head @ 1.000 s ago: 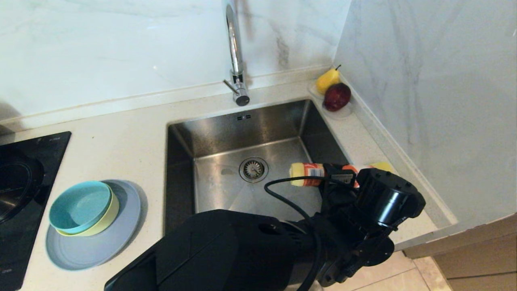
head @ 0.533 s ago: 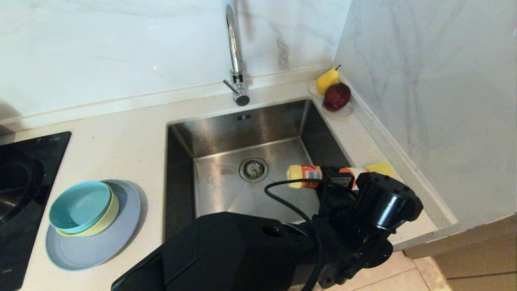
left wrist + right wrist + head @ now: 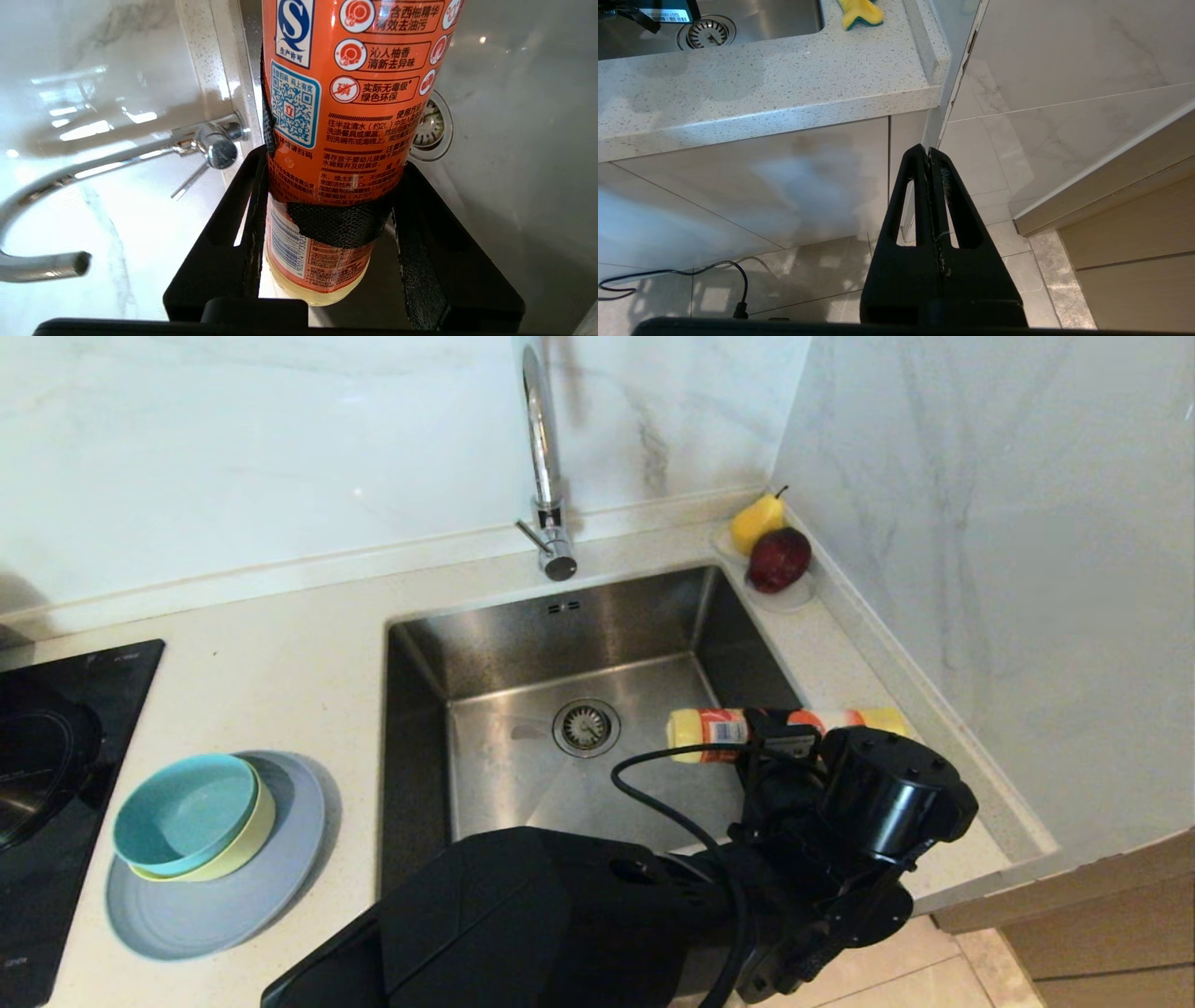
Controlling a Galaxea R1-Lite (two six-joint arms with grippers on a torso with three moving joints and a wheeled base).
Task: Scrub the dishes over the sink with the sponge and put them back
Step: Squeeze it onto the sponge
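Observation:
My left gripper is shut on an orange-labelled detergent bottle, gripped near its base and held lying level over the right side of the sink. The bottle's yellow base points toward the drain. The sponge, yellow over green, lies on the counter right of the sink. The dishes stand stacked on the counter left of the sink: a teal bowl inside a yellow-green bowl on a grey-blue plate. My right gripper hangs shut and empty in front of the counter edge.
A tall chrome tap stands behind the basin. A small white dish with a pear and a red fruit sits in the back right corner. A black hob is at the far left. A marble wall closes the right side.
The bottle has hardly moved. The left arm stays in the same place; the dishes have not moved.

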